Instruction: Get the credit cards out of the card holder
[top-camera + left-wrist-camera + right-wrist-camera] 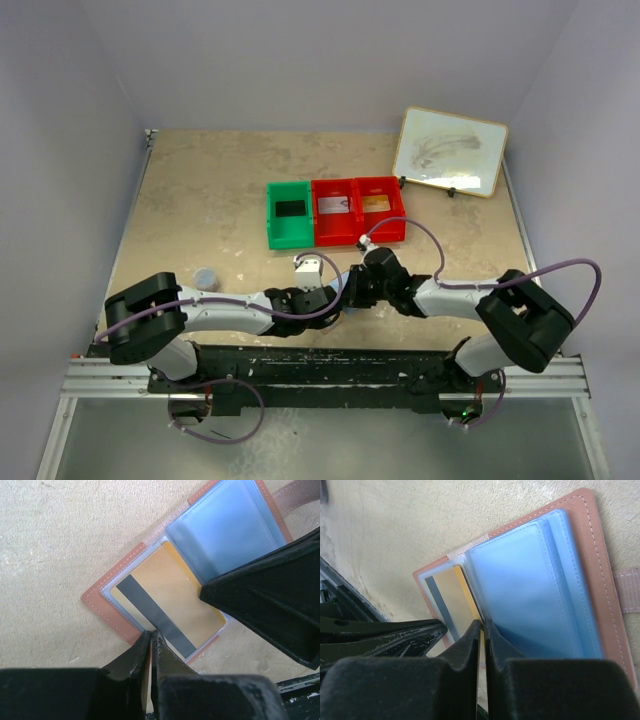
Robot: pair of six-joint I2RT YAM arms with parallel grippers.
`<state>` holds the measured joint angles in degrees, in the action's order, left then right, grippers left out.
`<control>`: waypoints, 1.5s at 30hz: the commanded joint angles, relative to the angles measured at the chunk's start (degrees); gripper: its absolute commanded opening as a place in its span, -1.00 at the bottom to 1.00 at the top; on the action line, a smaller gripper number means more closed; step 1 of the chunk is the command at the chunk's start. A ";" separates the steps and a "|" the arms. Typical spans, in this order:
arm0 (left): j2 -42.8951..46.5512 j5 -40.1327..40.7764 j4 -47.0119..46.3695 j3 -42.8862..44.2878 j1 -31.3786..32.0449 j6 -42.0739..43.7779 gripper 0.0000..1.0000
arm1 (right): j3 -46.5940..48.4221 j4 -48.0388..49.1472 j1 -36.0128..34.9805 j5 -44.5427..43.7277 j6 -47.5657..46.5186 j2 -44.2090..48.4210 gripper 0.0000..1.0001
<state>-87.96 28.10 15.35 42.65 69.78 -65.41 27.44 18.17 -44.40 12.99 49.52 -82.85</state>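
Here's the wide tan counter, with the framed whiteboard propped at upper right. A green bin and two red bins sit in a row at centre, and what look like cards lie inside them. Down at lower centre both arms crowd over the card holder, which lies open and flat on the counter, blue sleeves up. One gold card, dark stripe showing, sits in its lower-left leaf. The left claw is pressed together, tips at the holder's near edge; pinning it down, I'd say. The right claw looks nipped onto the gold card's edge. So we're mid-extraction. Next comes a straight slide out along the sleeve, without dragging the holder.
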 commanded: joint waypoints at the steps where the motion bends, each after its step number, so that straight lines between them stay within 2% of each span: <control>1: -1.22 0.83 2.23 -0.37 -0.26 -0.14 -1.00 | -1.01 4.55 0.05 7.21 1.05 1.86 -0.94; 2: -1.03 0.96 2.27 -0.45 -0.26 -0.19 -1.00 | -1.45 4.85 0.63 7.48 0.94 2.42 -1.00; 11: -0.86 0.74 1.57 -0.47 -0.26 0.83 -1.00 | -5.71 6.86 4.32 10.18 1.08 7.38 -1.00; 16: -1.42 0.64 1.77 0.18 -0.26 1.59 -1.00 | -5.60 4.21 4.65 7.44 1.28 7.27 -1.00; 18: -1.34 0.64 1.78 0.15 -0.26 1.56 -1.00 | -4.99 3.05 4.62 6.79 0.84 6.53 -0.84; 20: -1.23 0.64 1.87 0.08 -0.26 1.71 -1.00 | -4.26 2.54 4.64 6.34 0.11 5.68 -0.59; 22: -1.11 0.73 2.11 0.15 -0.26 1.69 -1.00 | -2.95 1.20 4.63 5.57 -1.16 4.63 -0.47; 29: -1.07 0.64 2.42 -0.26 -0.26 1.78 -1.00 | -0.20 0.59 4.62 6.66 -4.82 -1.32 -0.36; 33: -1.00 0.78 1.85 -1.07 -0.26 1.66 -1.00 | -1.00 3.84 4.61 10.30 -5.44 -3.99 -0.37; 39: -0.72 1.04 0.72 -3.46 -0.26 0.23 -1.00 | -4.53 14.77 4.66 17.84 -3.03 -3.58 -0.55; 45: -0.36 0.97 -0.06 -5.53 -0.26 -0.55 -1.00 | -5.64 19.75 4.75 20.72 -1.06 -3.90 -0.71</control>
<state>-86.70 28.88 12.95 40.34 69.82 -65.41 22.70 31.94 -38.54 26.33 46.52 -86.41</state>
